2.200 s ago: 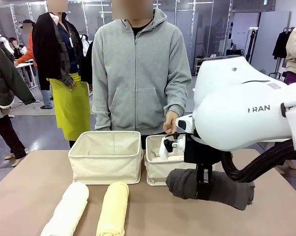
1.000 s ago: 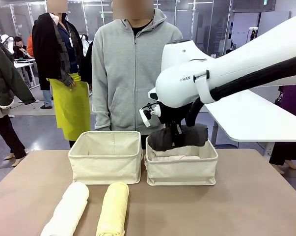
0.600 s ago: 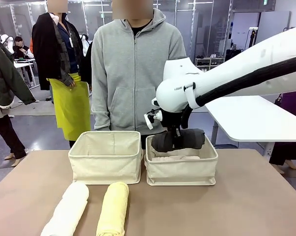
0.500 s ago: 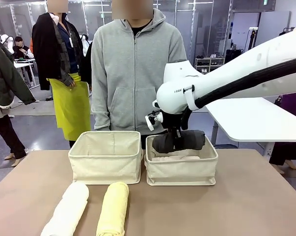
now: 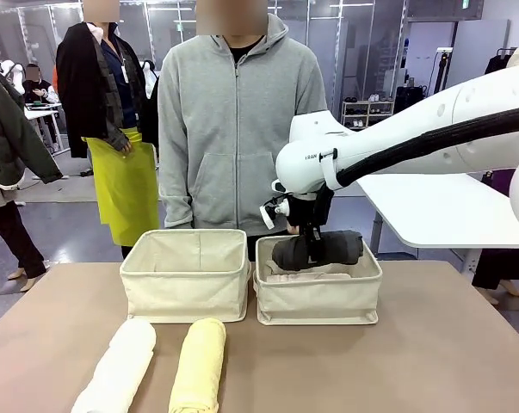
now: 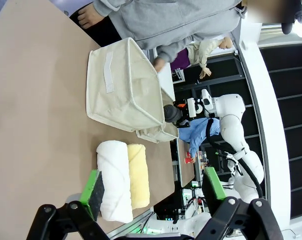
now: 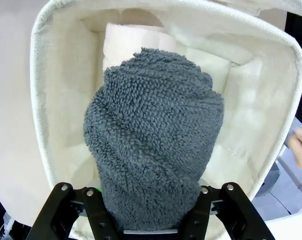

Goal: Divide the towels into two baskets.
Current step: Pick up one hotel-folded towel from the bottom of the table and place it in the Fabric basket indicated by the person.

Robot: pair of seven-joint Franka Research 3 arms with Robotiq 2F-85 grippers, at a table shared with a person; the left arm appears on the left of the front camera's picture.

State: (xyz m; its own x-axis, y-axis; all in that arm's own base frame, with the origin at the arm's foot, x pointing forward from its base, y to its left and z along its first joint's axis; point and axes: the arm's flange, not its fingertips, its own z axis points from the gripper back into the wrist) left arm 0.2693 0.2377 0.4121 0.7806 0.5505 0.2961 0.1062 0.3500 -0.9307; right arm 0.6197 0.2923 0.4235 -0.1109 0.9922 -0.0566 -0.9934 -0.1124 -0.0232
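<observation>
Where the right arm reaches over the tabletop [image 5: 371,370], its right hand [image 5: 311,248] points down into the right basket [image 5: 319,297], with the dark grey towel [image 7: 153,135] between its two fingers. The roll lies crosswise at about the level of the basket's rim. From the wrist view the towel bulges over the pads, so I cannot tell whether they press it or stand just clear. Under it, inside the same basket, lies the pale pink towel [image 7: 128,37], along one wall. Just beside this basket, on the robot's left, stands the matching left basket [image 5: 186,288], a cream canvas bin. Nearer the robot, in front of the left basket, the white towel [image 5: 121,366] and the pale yellow towel [image 5: 199,366] lie side by side on the tabletop. The left hand [image 6: 153,192] is held off to the side of them with its green-padded fingers set wide apart. A person in a grey hooded jacket [image 5: 242,129] stands at the far edge, behind the baskets.
</observation>
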